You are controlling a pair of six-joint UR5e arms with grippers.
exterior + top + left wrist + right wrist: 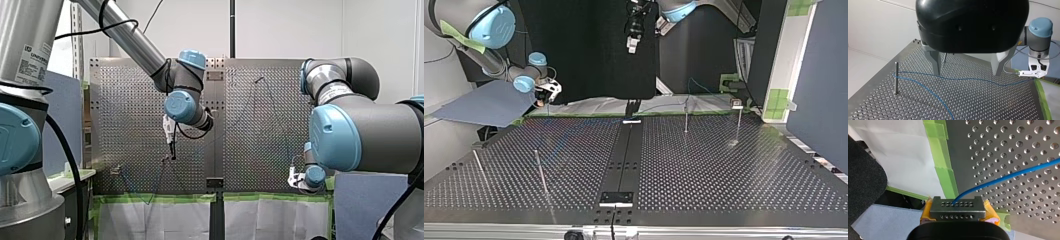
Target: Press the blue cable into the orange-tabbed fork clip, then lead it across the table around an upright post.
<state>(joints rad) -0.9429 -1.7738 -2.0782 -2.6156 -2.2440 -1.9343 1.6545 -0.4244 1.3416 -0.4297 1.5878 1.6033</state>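
The thin blue cable (968, 79) lies on the perforated table (988, 105) and bends around an upright post (896, 77). My left gripper (966, 74) hangs above the cable, its metal fingers (935, 62) open and empty. My right gripper (958, 211), with yellow pads (926, 211), is shut on the cable's metal end block (958, 207) at the table's taped edge. In the top view a small clip (736, 103) stands at the far right; its tab colour is unclear. My left gripper (634, 40) hangs high there, and my right gripper (546, 92) is at the left.
A second post (944, 57) stands behind the left fingers. More posts (686, 117) rise from the plates in the top view. Green tape (944, 173) and white sheeting line the table's edge near the arms. A dark seam (624, 155) splits the two plates.
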